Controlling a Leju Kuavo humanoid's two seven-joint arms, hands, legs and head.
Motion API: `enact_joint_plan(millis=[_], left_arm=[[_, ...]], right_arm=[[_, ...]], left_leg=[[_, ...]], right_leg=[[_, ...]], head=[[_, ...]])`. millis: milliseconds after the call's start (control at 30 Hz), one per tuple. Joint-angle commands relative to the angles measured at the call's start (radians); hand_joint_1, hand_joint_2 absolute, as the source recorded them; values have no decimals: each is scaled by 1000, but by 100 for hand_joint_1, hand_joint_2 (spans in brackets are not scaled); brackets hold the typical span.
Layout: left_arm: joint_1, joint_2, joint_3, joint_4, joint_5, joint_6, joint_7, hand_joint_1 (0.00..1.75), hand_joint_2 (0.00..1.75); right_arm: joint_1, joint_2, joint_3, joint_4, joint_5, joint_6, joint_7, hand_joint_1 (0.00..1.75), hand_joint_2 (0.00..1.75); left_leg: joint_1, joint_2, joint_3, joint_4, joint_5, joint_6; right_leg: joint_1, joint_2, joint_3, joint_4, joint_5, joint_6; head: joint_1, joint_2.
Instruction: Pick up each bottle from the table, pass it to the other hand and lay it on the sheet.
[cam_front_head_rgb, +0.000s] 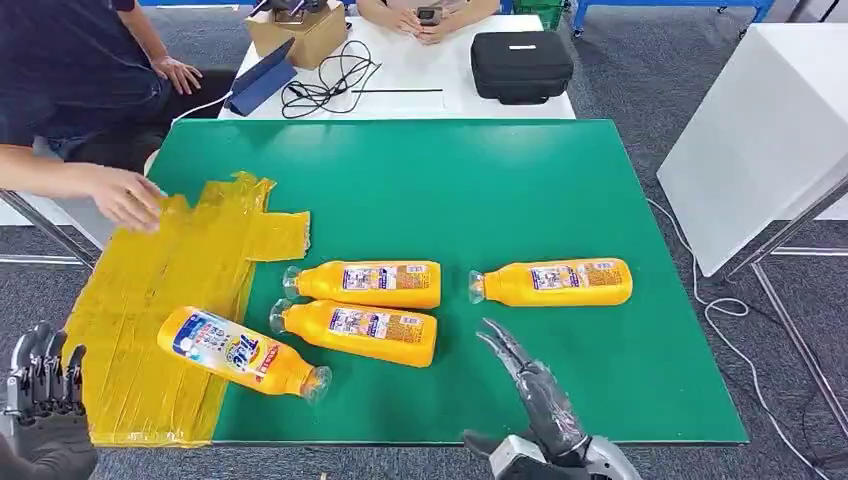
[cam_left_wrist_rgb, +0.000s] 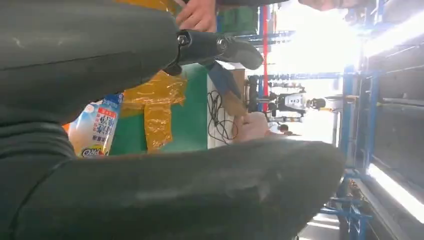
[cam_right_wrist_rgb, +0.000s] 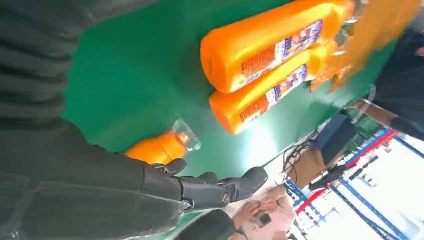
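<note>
Three orange bottles lie on the green table (cam_front_head_rgb: 520, 190): one (cam_front_head_rgb: 366, 283) at the centre, one (cam_front_head_rgb: 358, 331) just in front of it, one (cam_front_head_rgb: 555, 282) to the right. A fourth bottle (cam_front_head_rgb: 240, 352) with a blue-white label lies on the yellow sheet (cam_front_head_rgb: 150, 300), its neck over the sheet's edge. My right hand (cam_front_head_rgb: 530, 390) hovers open near the front edge, fingers stretched toward the middle bottles (cam_right_wrist_rgb: 270, 45). At the lower left, off the table, my left hand (cam_front_head_rgb: 42, 385) is empty, fingers upright. The labelled bottle (cam_left_wrist_rgb: 97, 127) appears in the left wrist view.
A person's hand (cam_front_head_rgb: 125, 195) hovers over the sheet's far left corner. Behind stands a white table (cam_front_head_rgb: 410, 75) with a black case (cam_front_head_rgb: 521, 63), cables (cam_front_head_rgb: 325, 85), a cardboard box (cam_front_head_rgb: 298, 33). A white panel (cam_front_head_rgb: 760, 130) stands at the right.
</note>
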Motion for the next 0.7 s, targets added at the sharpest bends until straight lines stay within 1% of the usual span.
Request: enact_joint_plan(millis=[33, 100, 133, 200, 233, 300, 333, 367, 400, 433, 533, 633, 700], left_arm=[[-32, -74, 76, 14, -13, -51, 29, 0, 0], [-53, -77, 59, 28, -24, -65, 29, 0, 0], [-75, -71, 20, 45, -44, -50, 25, 0, 0], [-90, -39, -39, 75, -41, -8, 24, 0, 0], [-103, -12, -66, 96, -32, 15, 10, 0, 0], [-129, 19, -130, 121, -24, 61, 1, 0, 0], [-144, 48, -164, 139, -14, 92, 9, 0, 0], [-151, 54, -169, 146, -10, 98, 10, 0, 0], [-161, 72, -182, 156, 2, 103, 1, 0, 0], [-174, 85, -196, 165, 6, 114, -4, 0, 0], [-223, 134, -241, 211, 32, 152, -2, 0, 0], [-247, 133, -268, 227, 41, 168, -6, 0, 0], [-254, 127, -281, 225, 37, 179, 0, 0, 0]], right_arm=[[-209, 102, 126, 119, 158, -23, 110, 0, 175], [-234, 79, 160, 118, 211, -51, 141, 0, 175], [-238, 59, 171, 108, 228, -65, 154, 0, 175], [-227, 58, 194, 87, 297, -93, 178, 0, 175], [-239, 69, 215, 92, 338, -97, 206, 0, 175], [-252, 58, 236, 98, 350, -97, 234, 0, 175], [-269, 64, 248, 114, 366, -95, 246, 0, 175], [-276, 73, 253, 124, 370, -93, 249, 0, 175], [-297, 88, 267, 152, 370, -78, 260, 0, 175], [-311, 98, 274, 176, 362, -75, 267, 0, 175], [-346, 119, 306, 271, 300, -48, 264, 0, 175], [-364, 134, 338, 351, 298, -62, 263, 0, 175], [-372, 139, 343, 370, 300, -67, 268, 0, 175]], left_leg=[[1, 10, 4, 0, -2, -1], [1, 4, 2, -1, -1, -1], [0, 3, 2, -1, 0, -1], [1, 3, 4, -1, -1, -1], [0, -1, 2, -1, 1, 0], [0, -1, 3, -2, 0, 0], [0, -1, 2, -2, 1, 0], [1, 0, 5, -2, -1, -1], [-1, 0, 3, -2, 1, -1], [0, 0, 4, -2, 0, -1], [0, 0, 3, -2, 1, -1], [1, 1, 6, -4, 1, -2], [0, 0, 4, -2, 1, -1]], right_leg=[[1, 8, 2, -1, 1, 1], [0, 3, 1, -1, 0, 1], [0, 2, 1, -1, 0, 1], [0, 1, 4, -2, 0, 2], [0, -1, 2, -1, 0, 1], [-1, -1, 2, -2, 0, 1], [-1, -1, 2, -1, 0, 1], [0, -1, 5, -3, 0, 2], [-1, -1, 2, -2, 0, 1], [0, 0, 3, -2, 0, 1], [-1, 0, 2, -2, 1, 1], [1, 0, 6, -4, 1, 1], [0, 0, 3, -2, 0, 1]], head=[[0, 0], [0, 0], [0, 0], [0, 0], [0, 0], [0, 0], [0, 0], [0, 0], [0, 0], [0, 0], [0, 0], [0, 0], [0, 0]])
